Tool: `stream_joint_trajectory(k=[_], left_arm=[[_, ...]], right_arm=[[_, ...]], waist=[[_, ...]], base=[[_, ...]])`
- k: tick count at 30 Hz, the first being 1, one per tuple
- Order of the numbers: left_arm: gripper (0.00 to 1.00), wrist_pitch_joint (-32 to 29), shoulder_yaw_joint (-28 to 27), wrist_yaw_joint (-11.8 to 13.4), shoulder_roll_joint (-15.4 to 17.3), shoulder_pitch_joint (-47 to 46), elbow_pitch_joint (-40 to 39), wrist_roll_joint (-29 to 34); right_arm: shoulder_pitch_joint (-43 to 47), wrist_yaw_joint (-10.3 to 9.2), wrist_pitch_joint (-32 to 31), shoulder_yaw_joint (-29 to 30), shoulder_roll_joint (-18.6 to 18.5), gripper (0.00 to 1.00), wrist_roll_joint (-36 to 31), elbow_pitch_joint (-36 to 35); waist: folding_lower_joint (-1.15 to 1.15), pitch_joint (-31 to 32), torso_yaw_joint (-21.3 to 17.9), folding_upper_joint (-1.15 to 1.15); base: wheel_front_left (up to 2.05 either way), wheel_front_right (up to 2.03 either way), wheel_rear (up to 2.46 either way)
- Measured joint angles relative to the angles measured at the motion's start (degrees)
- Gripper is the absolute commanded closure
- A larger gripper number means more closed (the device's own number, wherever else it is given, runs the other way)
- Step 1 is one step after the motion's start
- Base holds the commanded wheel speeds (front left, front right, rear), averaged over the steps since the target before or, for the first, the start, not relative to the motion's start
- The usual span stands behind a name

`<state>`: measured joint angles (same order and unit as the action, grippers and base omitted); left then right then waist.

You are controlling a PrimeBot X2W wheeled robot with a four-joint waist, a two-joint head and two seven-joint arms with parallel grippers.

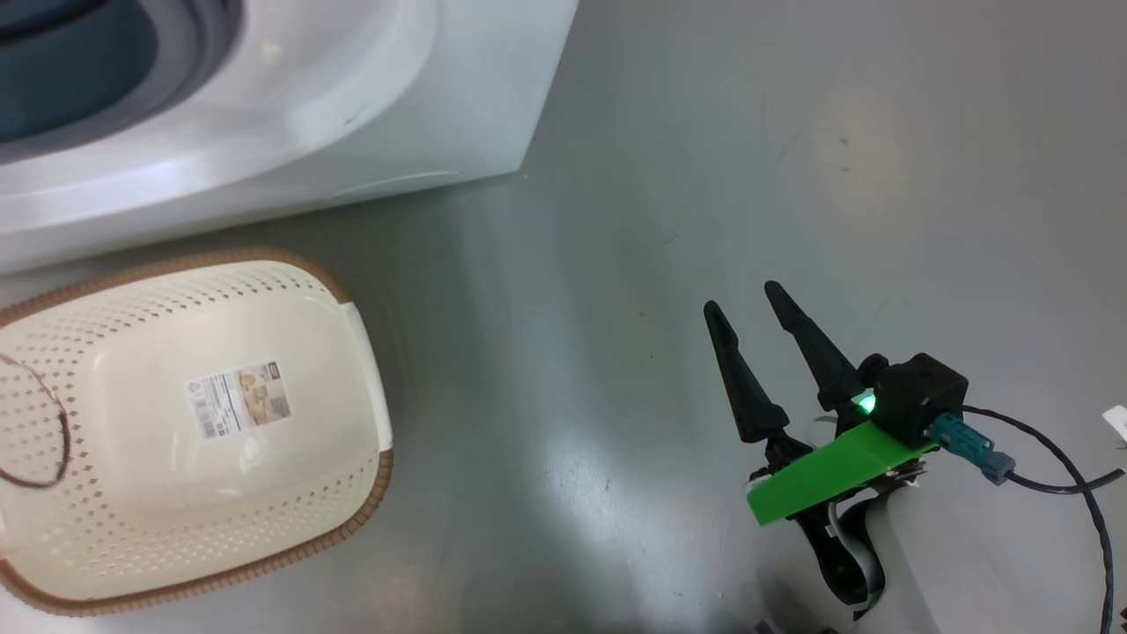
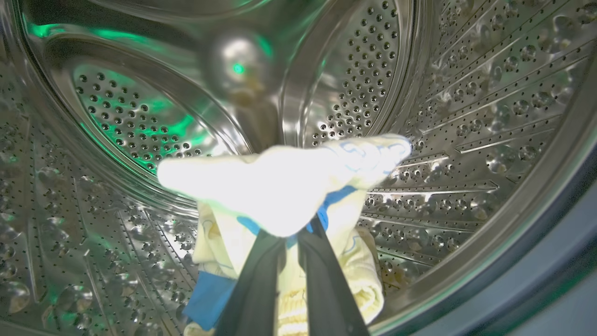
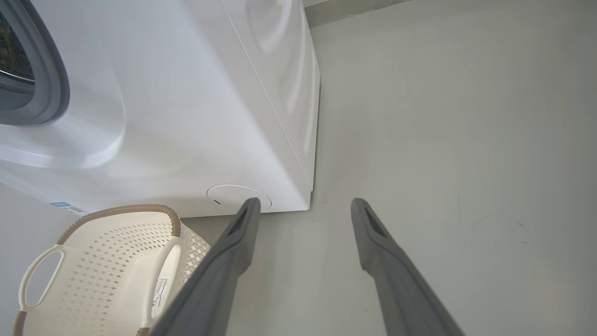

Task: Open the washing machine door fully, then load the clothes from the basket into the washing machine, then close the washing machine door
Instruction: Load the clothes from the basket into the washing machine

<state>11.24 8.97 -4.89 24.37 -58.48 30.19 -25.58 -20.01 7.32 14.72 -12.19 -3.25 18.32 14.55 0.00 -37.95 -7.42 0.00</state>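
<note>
Inside the washing machine's steel drum (image 2: pixel 466 93), my left gripper (image 2: pixel 294 235) is shut on a cream-yellow garment with blue trim (image 2: pixel 280 186). More cream-yellow cloth with a blue edge (image 2: pixel 359 275) hangs or lies just below the fingers; I cannot tell whether it is a second piece of the clothes. The basket (image 1: pixel 370 511) stands empty on the floor in front of the white washing machine (image 1: pixel 396 106), with a paper label on its bottom. My right gripper (image 1: pixel 744 299) hovers open over bare floor to the basket's right. The washing machine door is out of view.
Grey floor (image 1: pixel 792 176) stretches to the right of the machine. The right wrist view has the machine's front corner with its round flap (image 3: pixel 233 196), the basket's rim (image 3: pixel 121 210) below it, and my right gripper (image 3: pixel 305 205) open.
</note>
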Motion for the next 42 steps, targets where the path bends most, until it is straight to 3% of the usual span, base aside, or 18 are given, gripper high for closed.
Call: stream_joint_trajectory(k=[15,23,31,42], left_arm=[[1.00,1.37,1.90,-1.49,0.44,-16.96,10.61,1.24],[1.00,2.42,2.77,-2.00,2.80,-22.95,15.29,0.67],[1.00,2.96,7.02,-2.42,4.04,-26.68,18.00,-1.32],[1.00,-3.63,13.60,-2.42,6.67,-30.85,20.29,-8.18]], right_arm=[[-1.15,0.01,0.01,-1.22,0.02,0.00,0.52,-0.83],[-1.15,0.00,0.01,-2.04,0.03,0.00,1.60,-1.77],[-1.14,0.00,0.01,-3.13,0.05,0.00,2.23,-2.02],[-1.15,0.01,0.01,-4.11,0.10,0.00,3.03,-2.15]], waist=[[0.00,-4.77,-2.06,0.00],[0.00,-8.04,-3.13,0.00],[0.00,-10.55,-4.06,0.00],[0.00,-12.07,-5.15,0.00]], base=[[0.00,0.00,0.00],[0.00,0.00,0.00],[0.00,0.00,0.00],[0.00,0.00,0.00]])
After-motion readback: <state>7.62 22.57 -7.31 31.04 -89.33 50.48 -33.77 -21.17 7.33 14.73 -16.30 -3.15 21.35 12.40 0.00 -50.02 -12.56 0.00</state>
